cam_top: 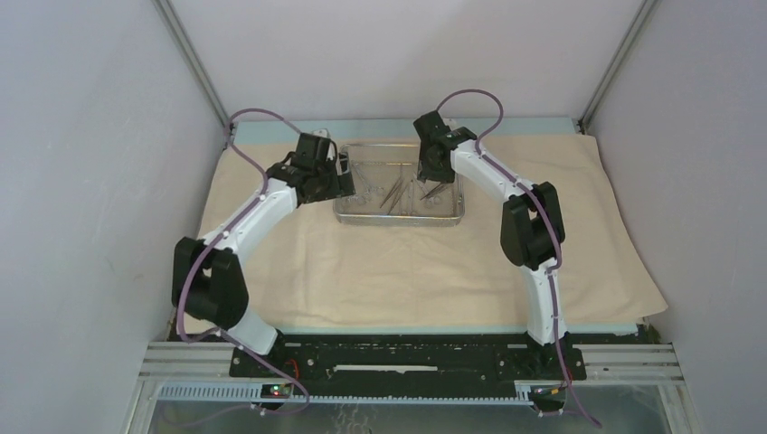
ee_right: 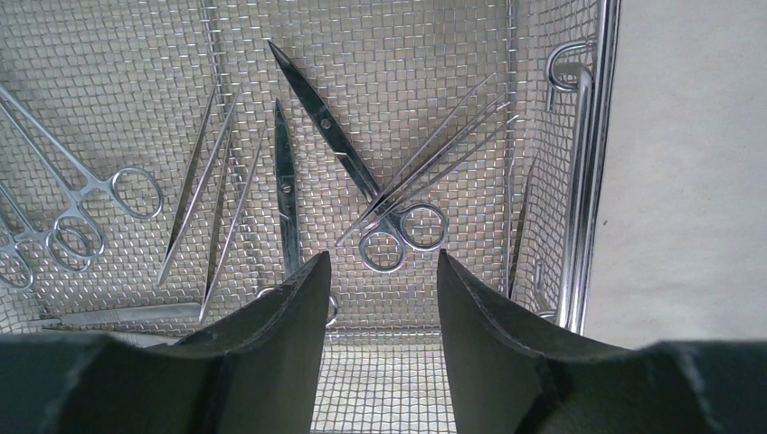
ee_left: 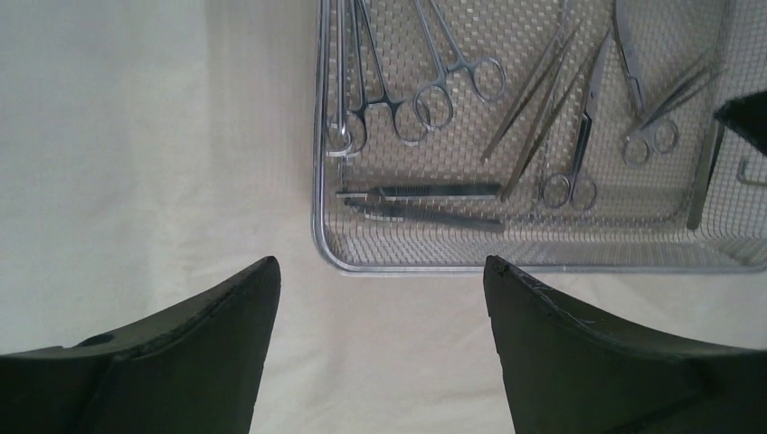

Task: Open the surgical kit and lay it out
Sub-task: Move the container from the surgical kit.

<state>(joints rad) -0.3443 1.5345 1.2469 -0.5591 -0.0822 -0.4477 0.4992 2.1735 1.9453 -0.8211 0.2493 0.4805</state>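
Mesh tray (cam_top: 398, 220) sits on the spread cloth wrap (cam_top: 407, 271), far middle, with clamps (ee_left: 389, 99), scissors (ee_right: 348, 167) and tweezers (ee_right: 203, 181) loose inside. Left pincer (ee_left: 380, 264) is wide apart and empty, over the cloth at the tray's left end. Right pincer (ee_right: 383, 258) is partly apart and empty, above the scissors' rings.

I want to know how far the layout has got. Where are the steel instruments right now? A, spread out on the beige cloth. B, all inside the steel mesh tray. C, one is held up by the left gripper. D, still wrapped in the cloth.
B: the ring-handled steel scissors, the ring-handled clamps and the slim steel tweezers all lie inside the shallow rectangular steel mesh tray, on the opened beige cloth.
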